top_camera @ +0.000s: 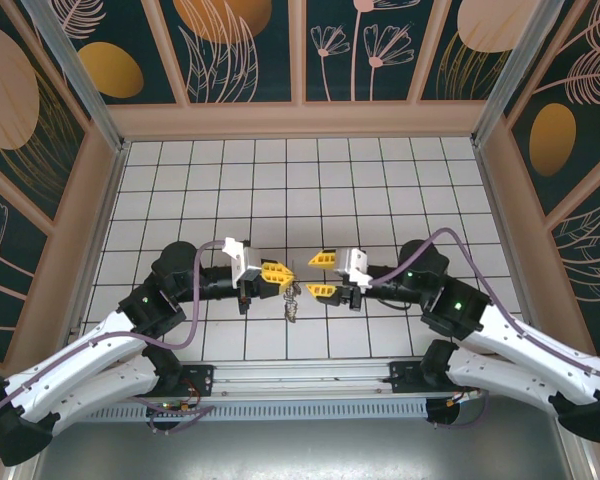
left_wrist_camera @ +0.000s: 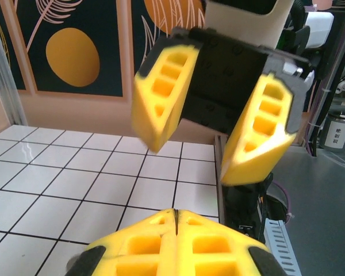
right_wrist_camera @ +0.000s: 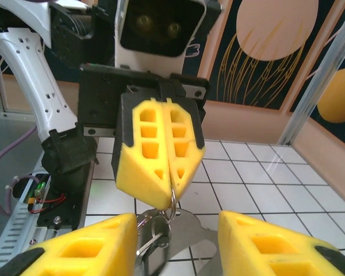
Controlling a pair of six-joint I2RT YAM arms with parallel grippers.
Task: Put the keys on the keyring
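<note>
**Left fingers pinch the keyring above the tiles; right fingers stand spread opposite**

Top view: the worktop (top_camera: pixel 280 180) is white tile with a dark grid, walled on three sides by wood-framed dark panels with pale flower and leaf drawings. A metal rail (top_camera: pixel 300 378) runs along the lower edge, where both arm bases sit. The upper half of the tiles is bare, leaving free room there. Just below centre, the left fingers (top_camera: pixel 272 272) are pressed together. The right fingers (top_camera: pixel 323 258) are spread, facing them across a narrow gap. The keyring (top_camera: pixel 292 293) dangles in that gap, with the keys too small to separate from it.

Left wrist view: the left fingers (left_wrist_camera: pixel 175 241) sit closed at the bottom edge, seam upright. The right fingers (left_wrist_camera: pixel 264 132) fill the upper centre, parted. Tiles spread out to the left. At the right edge, beyond the worktop, a grey container carries a label (left_wrist_camera: pixel 336 135) with characters too small to read.

Right wrist view: the right fingers (right_wrist_camera: pixel 86 247) are apart at the bottom corners. The left fingers (right_wrist_camera: pixel 161 149) are at centre, their tips nipping the thin loop of the keyring (right_wrist_camera: pixel 173 200). The keys (right_wrist_camera: pixel 152 237) hang below it at bottom centre, above the tiles.
</note>
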